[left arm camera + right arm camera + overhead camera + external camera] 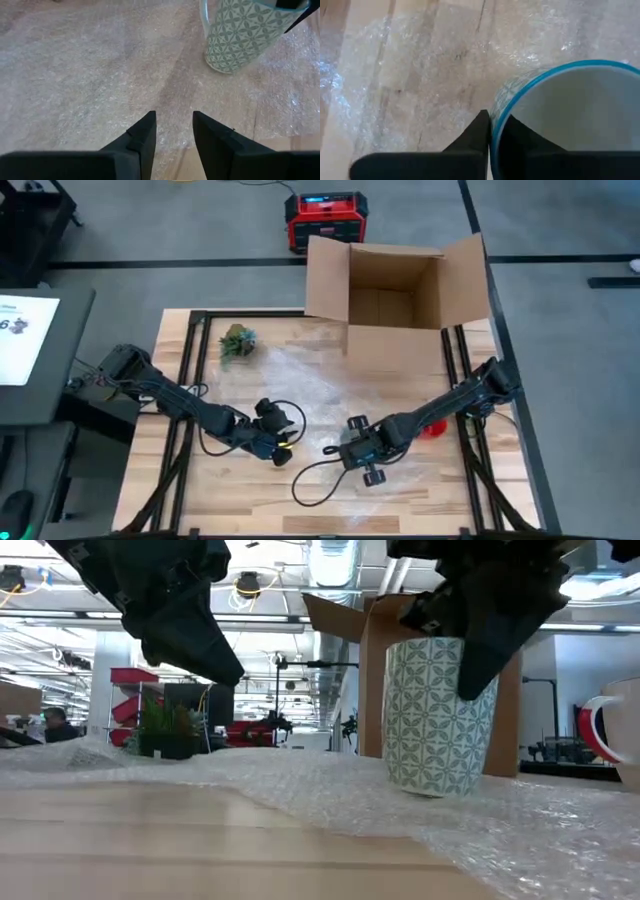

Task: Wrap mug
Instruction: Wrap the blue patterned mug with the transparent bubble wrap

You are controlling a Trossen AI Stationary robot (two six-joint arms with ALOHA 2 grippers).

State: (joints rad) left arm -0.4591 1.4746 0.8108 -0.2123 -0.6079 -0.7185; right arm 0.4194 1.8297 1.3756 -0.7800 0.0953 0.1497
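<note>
A tall mug (440,715) with a teal-and-white pattern and a blue rim stands upright with its base on a clear bubble wrap sheet (300,380) spread over the wooden table. My right gripper (499,134) is shut on the mug's rim from above and hides the mug in the high view, where the gripper (365,460) sits near the table's middle. My left gripper (175,132) is open, hovering over the wrap a short way to the left of the mug (240,35), with nothing between its fingers. In the high view the left gripper (282,450) is left of centre. My right gripper holds the mug by its blue rim (496,120), one finger outside the wall and one finger (517,137) inside the cup. The fingers come from above, pointing down. The mug stays upright with its base (432,788) on the bubble wrap.
An open cardboard box (395,280) stands at the table's far edge. A small potted plant (238,343) sits at the far left. A mug with red on it (432,428) stands at the right, close to the right arm. Bare wood lies along the near edge.
</note>
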